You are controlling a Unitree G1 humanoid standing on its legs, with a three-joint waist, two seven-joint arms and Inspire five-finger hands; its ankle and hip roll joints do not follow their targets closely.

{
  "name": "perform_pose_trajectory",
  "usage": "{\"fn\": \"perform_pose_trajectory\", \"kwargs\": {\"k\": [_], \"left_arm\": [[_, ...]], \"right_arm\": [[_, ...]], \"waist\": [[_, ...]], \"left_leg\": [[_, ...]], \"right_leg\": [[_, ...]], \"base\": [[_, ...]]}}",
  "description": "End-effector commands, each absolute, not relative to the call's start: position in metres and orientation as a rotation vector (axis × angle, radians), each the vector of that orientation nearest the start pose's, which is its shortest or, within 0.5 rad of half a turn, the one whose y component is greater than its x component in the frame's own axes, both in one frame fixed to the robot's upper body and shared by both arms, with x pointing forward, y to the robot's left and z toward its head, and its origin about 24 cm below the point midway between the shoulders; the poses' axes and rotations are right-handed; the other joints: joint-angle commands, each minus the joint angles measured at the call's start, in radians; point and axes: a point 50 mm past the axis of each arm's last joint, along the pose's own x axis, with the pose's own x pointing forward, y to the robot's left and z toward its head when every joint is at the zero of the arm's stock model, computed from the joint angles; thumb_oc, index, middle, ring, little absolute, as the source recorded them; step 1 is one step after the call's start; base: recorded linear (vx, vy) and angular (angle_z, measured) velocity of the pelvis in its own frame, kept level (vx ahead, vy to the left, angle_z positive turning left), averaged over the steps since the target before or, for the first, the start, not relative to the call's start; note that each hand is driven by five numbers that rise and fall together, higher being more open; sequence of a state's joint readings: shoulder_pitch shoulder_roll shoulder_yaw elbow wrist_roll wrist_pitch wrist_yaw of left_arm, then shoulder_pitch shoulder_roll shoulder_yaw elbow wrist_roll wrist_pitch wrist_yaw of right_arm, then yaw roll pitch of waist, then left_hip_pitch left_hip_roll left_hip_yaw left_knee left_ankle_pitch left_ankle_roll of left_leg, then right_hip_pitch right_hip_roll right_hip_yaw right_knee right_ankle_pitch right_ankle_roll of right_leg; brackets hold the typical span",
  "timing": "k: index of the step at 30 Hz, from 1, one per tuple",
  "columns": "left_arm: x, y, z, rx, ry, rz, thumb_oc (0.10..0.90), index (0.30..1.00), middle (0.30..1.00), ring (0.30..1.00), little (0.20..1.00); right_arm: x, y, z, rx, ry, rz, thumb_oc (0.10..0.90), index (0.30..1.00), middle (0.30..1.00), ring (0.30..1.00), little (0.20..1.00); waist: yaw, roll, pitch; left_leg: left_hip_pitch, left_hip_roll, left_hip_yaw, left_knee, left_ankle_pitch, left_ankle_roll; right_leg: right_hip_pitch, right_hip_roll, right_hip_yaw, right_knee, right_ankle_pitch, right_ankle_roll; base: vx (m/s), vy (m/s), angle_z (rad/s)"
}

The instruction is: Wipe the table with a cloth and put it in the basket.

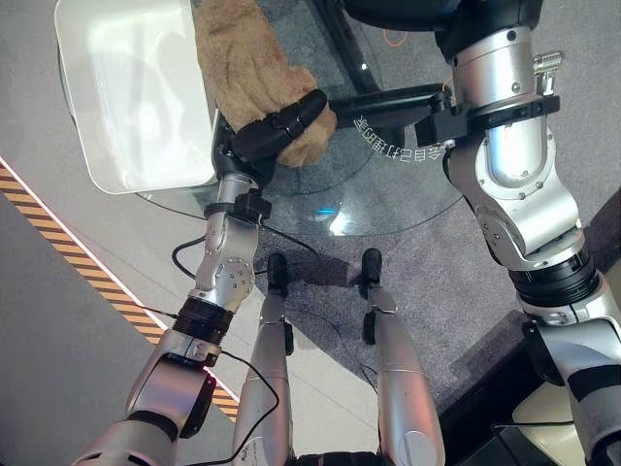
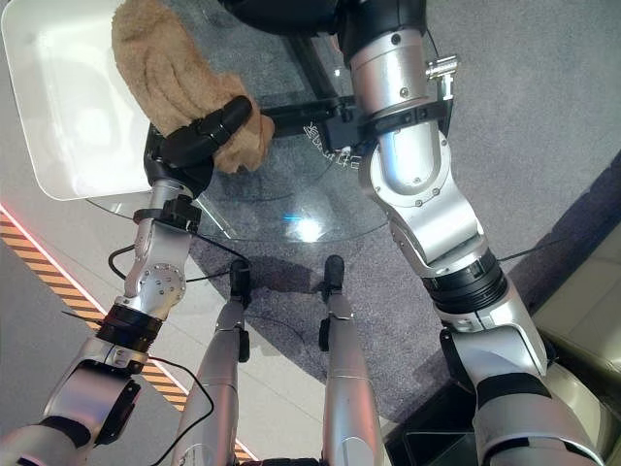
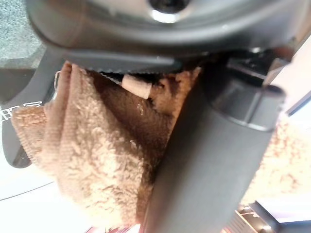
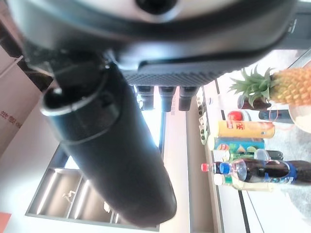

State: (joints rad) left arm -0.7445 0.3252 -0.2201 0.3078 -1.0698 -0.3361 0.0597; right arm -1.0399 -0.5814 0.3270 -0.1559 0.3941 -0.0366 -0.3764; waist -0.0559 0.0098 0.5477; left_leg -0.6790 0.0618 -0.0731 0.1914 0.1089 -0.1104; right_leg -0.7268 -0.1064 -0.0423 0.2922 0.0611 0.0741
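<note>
The left robot hand (image 1: 277,126) has its dark fingers curled round a brown fluffy cloth (image 1: 243,63), holding it bunched above the round glass bench (image 1: 388,199). The cloth's upper part hangs over the edge of the white basket (image 1: 126,97), which stands at the bench's left side. In the left wrist view the cloth (image 3: 92,160) is pressed between thumb and fingers. The right robot hand (image 4: 121,160) is raised away from the bench, its fingers straight, holding nothing

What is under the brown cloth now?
The fluffy brown cloth is held above the round glass table, overlapping the white basket. The left hand grips it; the glass beneath is hidden.
</note>
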Motion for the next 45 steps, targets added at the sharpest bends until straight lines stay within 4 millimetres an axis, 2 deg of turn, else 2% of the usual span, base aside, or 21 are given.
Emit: {"fn": "perform_pose_trajectory", "kwargs": {"k": [1,8,15,25,29,36,45], "left_arm": [[0.326,0.147,0.307,-0.703,-0.964,-0.377,0.100,0.300,0.300,0.300,0.200],[0.325,0.154,0.311,-0.695,-0.994,-0.337,0.100,0.300,0.300,0.300,0.200],[0.326,0.168,0.311,-0.694,-1.033,-0.273,0.100,0.300,0.300,0.300,0.200],[0.329,0.182,0.308,-0.685,-1.045,-0.216,0.100,0.300,0.300,0.300,0.200],[0.330,0.192,0.302,-0.691,-1.053,-0.192,0.100,0.300,0.300,0.300,0.200],[0.331,0.205,0.302,-0.688,-1.077,-0.139,0.100,0.300,0.300,0.300,0.200],[0.334,0.230,0.299,-0.674,-1.085,-0.014,0.100,0.300,0.300,0.300,0.200]], "right_arm": [[0.233,-0.114,0.399,-0.009,-1.397,0.192,0.800,0.900,0.900,0.900,0.900],[0.249,-0.127,0.389,0.006,-1.312,0.104,0.800,0.900,0.900,0.900,0.900],[0.269,-0.149,0.372,0.019,-1.210,-0.005,0.800,0.900,0.900,0.900,0.900],[0.286,-0.175,0.356,-0.026,-1.137,-0.146,0.800,0.900,0.900,0.900,0.900],[0.294,-0.191,0.346,-0.023,-1.086,-0.208,0.800,0.900,0.900,0.900,0.900],[0.308,-0.208,0.334,-0.021,-1.006,-0.286,0.800,0.900,0.900,0.900,0.900],[0.328,-0.242,0.306,0.000,-0.839,-0.423,0.800,0.900,0.900,0.900,0.900]], "waist": [[0.013,-0.040,-0.028],[0.009,-0.038,-0.028],[0.003,-0.038,-0.028],[0.001,-0.032,-0.028],[0.002,-0.029,-0.028],[0.006,-0.022,-0.028],[0.009,-0.012,-0.028]], "left_leg": [[0.033,-0.047,0.111,-0.028,-0.011,0.060],[0.035,-0.046,0.114,-0.036,-0.009,0.060],[0.042,-0.046,0.114,-0.039,-0.019,0.059],[0.032,-0.047,0.112,-0.040,-0.013,0.058],[0.031,-0.045,0.111,-0.039,-0.018,0.058],[0.024,-0.045,0.108,-0.034,-0.019,0.055],[0.016,-0.042,0.104,-0.030,-0.023,0.050]], "right_leg": [[0.066,0.057,-0.038,-0.018,-0.051,-0.023],[0.067,0.056,-0.039,-0.022,-0.049,-0.021],[0.071,0.055,-0.038,-0.019,-0.060,-0.017],[0.061,0.053,-0.040,-0.018,-0.051,-0.012],[0.057,0.053,-0.041,-0.014,-0.054,-0.009],[0.050,0.053,-0.041,-0.007,-0.055,-0.005],[0.043,0.052,-0.044,0.002,-0.065,-0.005]], "base": [[0.00,0.000,0.00],[0.00,0.000,0.00],[0.00,0.000,0.00],[0.00,0.000,0.00],[0.00,0.000,0.00],[0.00,0.000,0.00],[0.00,0.000,0.00]]}}
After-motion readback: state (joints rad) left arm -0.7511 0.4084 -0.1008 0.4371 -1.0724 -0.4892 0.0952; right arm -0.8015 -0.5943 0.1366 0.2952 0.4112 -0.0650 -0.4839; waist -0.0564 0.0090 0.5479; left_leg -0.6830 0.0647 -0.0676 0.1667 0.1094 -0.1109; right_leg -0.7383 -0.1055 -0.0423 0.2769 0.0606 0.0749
